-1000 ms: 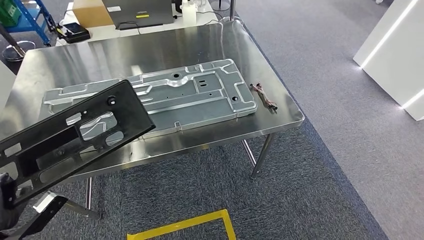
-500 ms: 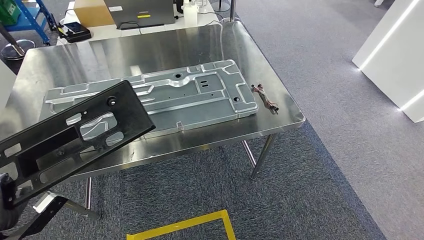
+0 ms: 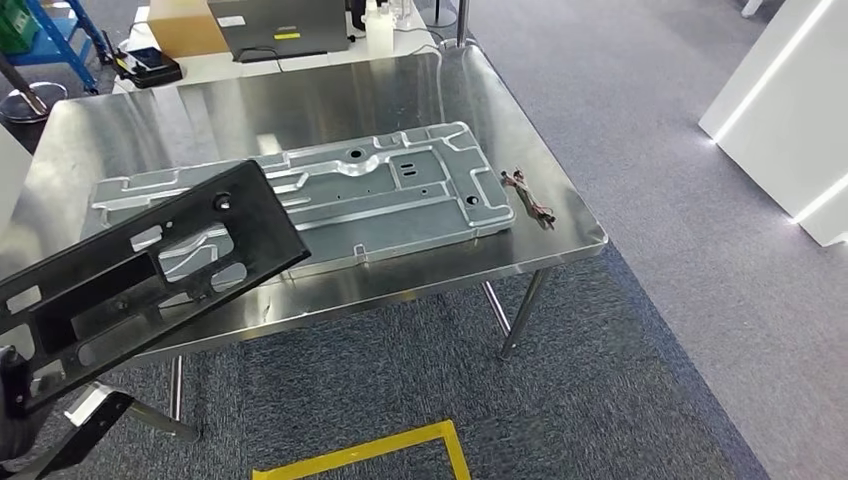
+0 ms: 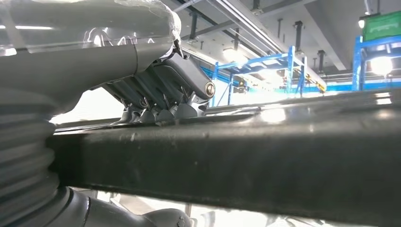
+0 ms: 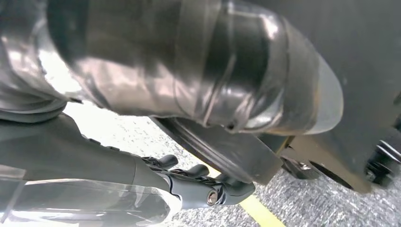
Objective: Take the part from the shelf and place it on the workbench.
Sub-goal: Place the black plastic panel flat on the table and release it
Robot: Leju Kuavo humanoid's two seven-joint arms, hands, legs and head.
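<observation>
The left robot hand (image 4: 156, 101) clamps its fingers over the black part (image 3: 150, 270), held tilted above the desk's (image 3: 330, 100) near left corner and overlapping a grey plate (image 3: 400, 185). Whether the right robot hand (image 5: 198, 187) is apart or together cannot be told.

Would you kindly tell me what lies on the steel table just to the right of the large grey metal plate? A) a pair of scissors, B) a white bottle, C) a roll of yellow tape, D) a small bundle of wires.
D: a small bundle of wires lies on the steel table close beside the right end of the grey metal plate, near the table's right edge.
</observation>
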